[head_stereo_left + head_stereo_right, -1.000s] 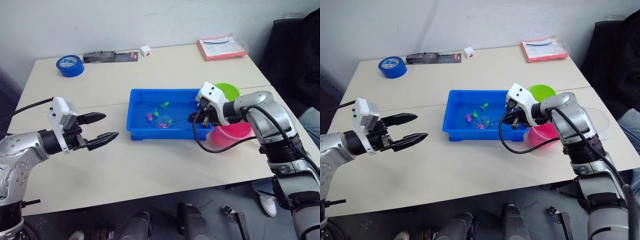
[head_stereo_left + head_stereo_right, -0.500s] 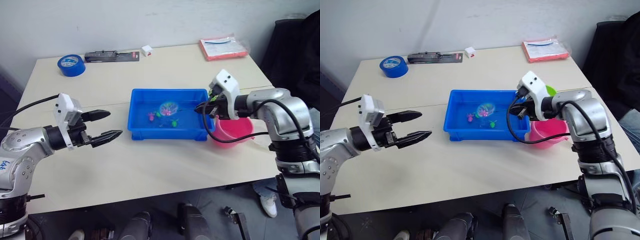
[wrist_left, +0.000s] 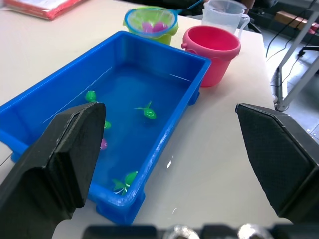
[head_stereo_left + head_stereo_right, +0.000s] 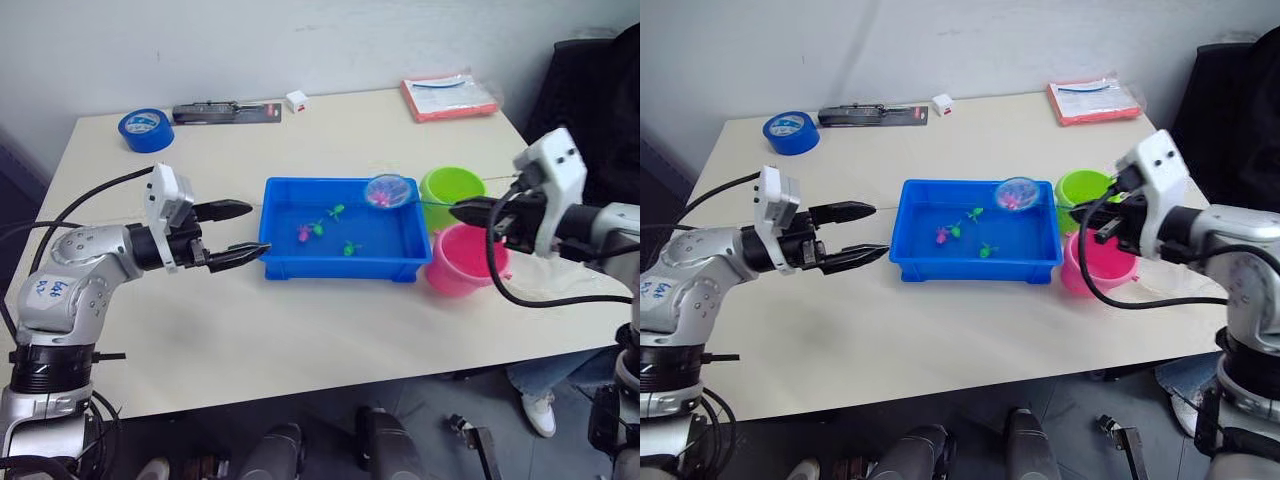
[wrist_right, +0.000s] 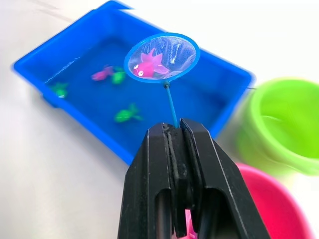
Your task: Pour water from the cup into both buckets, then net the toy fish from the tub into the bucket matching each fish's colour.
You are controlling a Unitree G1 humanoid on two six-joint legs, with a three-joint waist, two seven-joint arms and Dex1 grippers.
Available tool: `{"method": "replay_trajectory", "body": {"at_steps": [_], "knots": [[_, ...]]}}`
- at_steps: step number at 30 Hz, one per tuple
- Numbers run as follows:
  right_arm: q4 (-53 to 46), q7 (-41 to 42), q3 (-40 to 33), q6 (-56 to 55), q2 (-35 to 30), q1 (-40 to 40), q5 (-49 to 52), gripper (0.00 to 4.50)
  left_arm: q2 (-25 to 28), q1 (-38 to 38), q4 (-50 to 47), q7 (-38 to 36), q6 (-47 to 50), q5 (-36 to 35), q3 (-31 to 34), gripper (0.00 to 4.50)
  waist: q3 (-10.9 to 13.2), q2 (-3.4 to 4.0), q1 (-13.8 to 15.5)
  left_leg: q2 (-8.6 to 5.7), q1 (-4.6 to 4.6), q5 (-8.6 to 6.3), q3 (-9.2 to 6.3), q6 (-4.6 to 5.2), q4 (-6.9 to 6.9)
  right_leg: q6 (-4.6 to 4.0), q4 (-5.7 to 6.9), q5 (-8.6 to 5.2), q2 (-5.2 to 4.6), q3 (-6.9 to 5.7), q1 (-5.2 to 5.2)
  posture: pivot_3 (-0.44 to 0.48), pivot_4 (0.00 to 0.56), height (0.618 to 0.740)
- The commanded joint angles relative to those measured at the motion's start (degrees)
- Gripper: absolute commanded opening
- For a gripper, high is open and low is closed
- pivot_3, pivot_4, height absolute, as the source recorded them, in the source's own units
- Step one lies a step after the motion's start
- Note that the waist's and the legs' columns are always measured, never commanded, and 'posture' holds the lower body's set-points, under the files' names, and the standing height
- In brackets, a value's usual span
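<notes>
Right hand (image 5: pixel 175 130) is clamped on the net (image 5: pixel 161 57) handle, holding a pink fish (image 5: pixel 147 65) (nicely caught) above the tub's (image 4: pixel 300 263) far right corner, beside the green bucket (image 4: pixel 452 186). Left hand (image 4: pixel 238 231) hangs open just left of the tub.

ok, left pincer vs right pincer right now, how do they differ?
The left pincer is open and holds nothing; the right pincer is shut on the net handle. The left hovers beside the tub's near-left end; the right hovers over the pink bucket, the net with one pink fish raised over the tub's far right corner. Both point inward toward the tub.
</notes>
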Motion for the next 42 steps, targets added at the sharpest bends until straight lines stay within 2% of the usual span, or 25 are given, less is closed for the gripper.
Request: {"method": "replay_trajectory", "body": {"at_steps": [1,7,13,15,23,32,42], "knots": [[-6.46,-1.04,-8.11,3.10,-4.35,3.33,1.90,0.79,-0.91,-3.12,2.83,-2.83,-2.87,1.31,-1.19,4.50,0.00,0.00,0.35,0.00,0.00,0.00,0.00,0.00,0.00,0.00,0.02,0.00,0.00,0.00,-0.03,0.000,0.150,0.740],[-11.53,-0.96,-16.29,3.89,-9.21,12.03,2.78,0.79,-2.32,-6.32,7.58,-5.55,-4.97,3.16,-2.98,4.50,-0.01,-0.03,0.49,-0.01,-0.03,0.01,0.06,0.02,0.06,0.01,0.10,0.00,-0.01,0.03,-0.07,0.000,0.150,0.740],[-16.69,0.35,-23.34,-3.14,-12.14,28.97,-0.77,0.79,-3.14,-8.95,11.37,-7.69,-6.63,4.85,-3.89,4.50,-0.02,-0.03,0.58,-0.01,-0.04,0.00,0.12,0.03,0.05,0.01,0.12,0.01,-0.01,0.06,-0.08,0.000,0.150,0.740],[-17.29,0.12,-23.96,-6.06,-12.30,32.17,-1.62,0.79,-3.24,-9.19,11.95,-8.20,-6.94,5.16,-3.88,4.50,-0.02,-0.04,0.36,-0.02,0.00,0.01,0.16,0.04,0.06,0.02,0.15,0.01,-0.01,0.10,-0.07,0.000,0.150,0.740],[-18.56,-1.03,-21.15,-28.49,-14.99,46.99,-15.33,0.79,-3.73,-10.48,13.61,-9.41,-7.57,6.29,-4.27,4.50,-0.02,-0.04,0.50,-0.02,0.03,0.01,0.30,0.04,0.08,0.04,0.16,0.02,0.00,0.18,-0.13,0.000,0.150,0.740],[-16.08,0.46,-18.79,-48.42,-19.49,52.58,-29.74,0.79,-4.54,-11.48,14.72,-10.25,-7.84,7.13,-4.60,4.50,-0.02,-0.05,0.46,-0.01,0.03,0.01,0.35,0.04,0.10,0.04,0.15,0.02,0.02,0.21,-0.18,0.000,0.150,0.740],[-9.14,-0.05,-18.29,-72.31,-19.67,56.36,-45.80,0.79,-4.95,-10.50,13.60,-10.44,-7.44,7.10,-4.32,4.50,-0.02,-0.06,0.46,-0.02,0.03,0.01,0.37,0.04,0.12,0.04,0.16,0.02,0.04,0.23,-0.19,0.000,0.150,0.740]]}}
